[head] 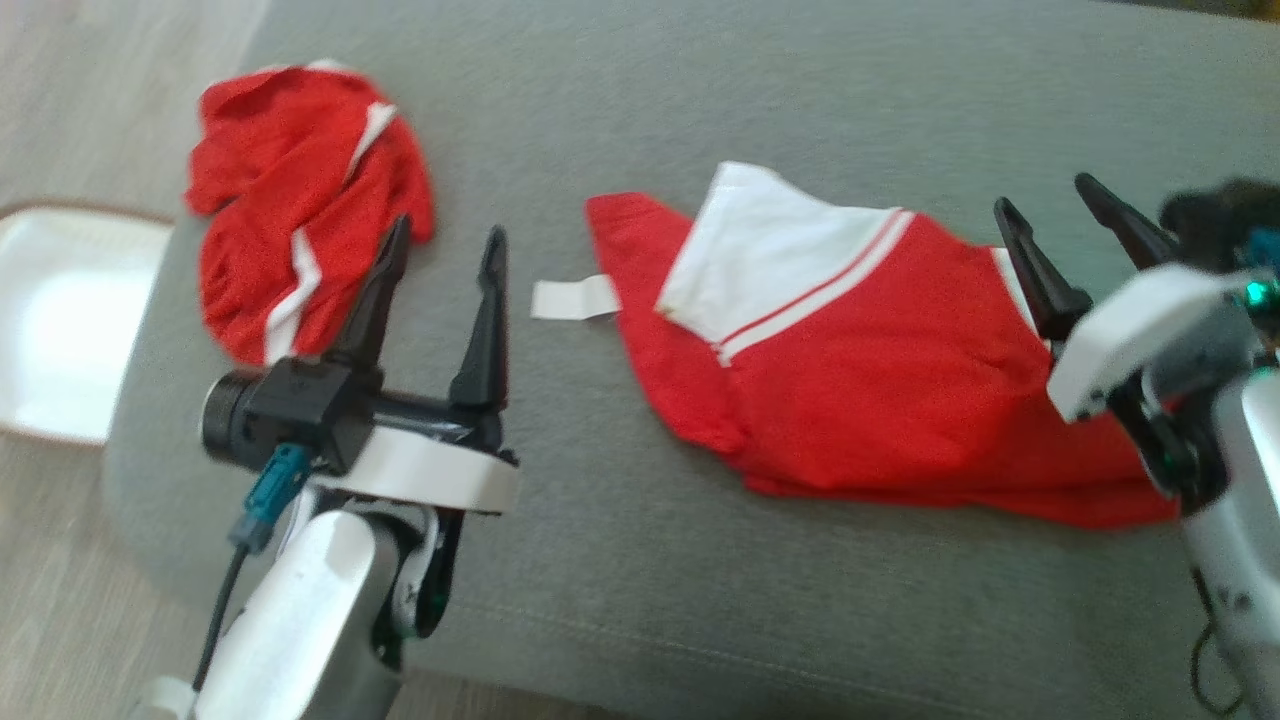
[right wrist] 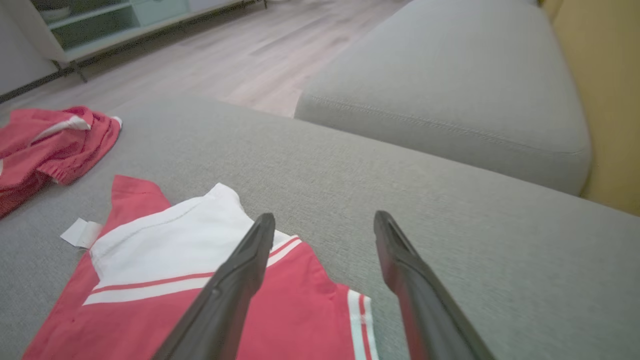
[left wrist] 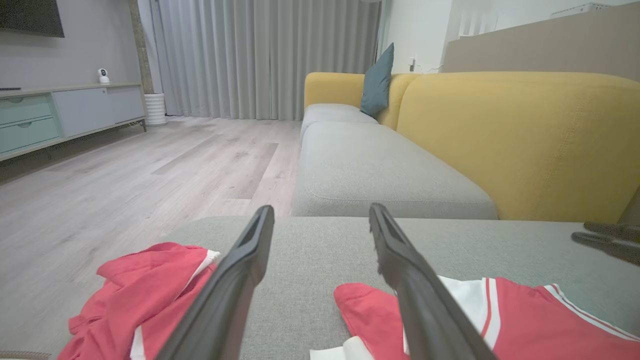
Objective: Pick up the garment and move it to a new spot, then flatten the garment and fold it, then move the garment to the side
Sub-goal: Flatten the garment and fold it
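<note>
**Two open grippers beside a spread red-and-white garment on a grey sofa seat**

A grey sofa seat cushion [head: 760,90] takes up most of the head view. In the left wrist view a yellow backrest [left wrist: 525,135] runs along the right, and pale wood floor [left wrist: 150,170] lies at the left.

The red-and-white garment [head: 880,380] lies spread on the cushion, right of centre in the head view. Its white panel with red stripes sits toward the top and its red body reaches to the right edge. The right wrist view shows the same garment [right wrist: 300,310] at lower left.

A crumpled red garment [head: 290,180] with white stripes is bunched at the upper left, well apart from the spread one. A white tray [head: 60,330] with a brown rim sits on the floor at the left edge.

The left gripper [head: 448,232] is at lower left with its fingers spread wide and nothing between them, pointing up between the two garments. The right gripper [head: 1044,195] is at the right edge, fingers likewise apart and empty, over the spread garment's right end. Whether it touches the cloth cannot be told.

A small white tag [head: 572,298] lies just beside the spread garment's left tip.
</note>
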{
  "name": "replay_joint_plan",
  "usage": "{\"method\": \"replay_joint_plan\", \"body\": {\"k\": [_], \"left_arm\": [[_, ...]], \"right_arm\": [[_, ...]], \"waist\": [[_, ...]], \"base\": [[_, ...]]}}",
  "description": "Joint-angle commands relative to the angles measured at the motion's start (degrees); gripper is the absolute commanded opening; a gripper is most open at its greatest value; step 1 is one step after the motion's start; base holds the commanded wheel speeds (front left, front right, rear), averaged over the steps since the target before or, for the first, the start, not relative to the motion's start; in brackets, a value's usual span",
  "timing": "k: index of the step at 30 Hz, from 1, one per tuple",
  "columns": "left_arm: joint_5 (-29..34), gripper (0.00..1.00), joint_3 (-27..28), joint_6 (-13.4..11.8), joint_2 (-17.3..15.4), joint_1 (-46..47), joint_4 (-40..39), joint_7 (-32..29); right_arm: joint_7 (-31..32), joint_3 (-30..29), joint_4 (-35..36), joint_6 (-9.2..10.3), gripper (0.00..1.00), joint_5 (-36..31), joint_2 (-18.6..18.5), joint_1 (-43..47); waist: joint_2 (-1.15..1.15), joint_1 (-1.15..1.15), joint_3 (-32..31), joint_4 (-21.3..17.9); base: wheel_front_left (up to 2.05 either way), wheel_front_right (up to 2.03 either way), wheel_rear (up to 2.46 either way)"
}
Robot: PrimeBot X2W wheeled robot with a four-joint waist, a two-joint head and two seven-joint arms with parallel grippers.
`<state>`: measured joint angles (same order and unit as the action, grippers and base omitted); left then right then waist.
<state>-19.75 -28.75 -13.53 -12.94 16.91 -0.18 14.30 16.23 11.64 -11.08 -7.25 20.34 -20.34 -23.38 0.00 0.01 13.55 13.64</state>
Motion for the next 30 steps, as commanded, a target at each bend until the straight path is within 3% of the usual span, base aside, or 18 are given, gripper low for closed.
{"method": "replay_joint_plan", "body": {"k": [1,8,17,18,19,30], "left_arm": [[0.6,1.00,2.5,0.3,-0.3,2.9,-2.3,0.7],[3.6,1.00,4.2,3.1,3.9,3.4,-3.5,0.7],[6.4,1.00,6.2,6.5,7.3,2.5,-2.7,0.7],[6.6,1.00,6.5,6.8,7.5,2.4,-2.6,0.7],[6.8,1.00,6.7,7.0,7.7,2.3,-2.5,0.7],[8.9,1.00,10.2,8.6,8.5,-0.3,-1.0,0.7]], "right_arm": [[0.8,1.8,0.8,-0.24,1.00,0.9,-1.2,-1.9],[6.3,12.5,-11.5,-0.24,1.00,6.5,-5.7,-11.7],[14.3,23.0,-23.3,-0.24,1.00,14.5,-8.0,-18.0],[14.7,23.7,-23.8,-0.24,0.46,15.3,-8.2,-18.5],[14.7,24.1,-24.1,-0.24,0.00,16.1,-8.4,-18.9],[0.9,22.6,-17.3,-0.24,0.00,17.5,-8.9,-19.4]], "waist": [[0.00,-0.01,2.4,3.1],[0.00,-0.01,4.2,6.9],[0.00,-0.01,4.8,9.0],[0.00,-0.01,4.8,9.0],[0.00,-0.01,4.8,9.1],[0.00,-0.01,0.7,4.1]], "base": [[0.00,0.00,0.00],[0.00,0.00,0.00],[0.00,0.00,0.00],[0.00,0.00,0.00],[0.00,0.00,0.00],[0.00,0.00,0.00]]}}
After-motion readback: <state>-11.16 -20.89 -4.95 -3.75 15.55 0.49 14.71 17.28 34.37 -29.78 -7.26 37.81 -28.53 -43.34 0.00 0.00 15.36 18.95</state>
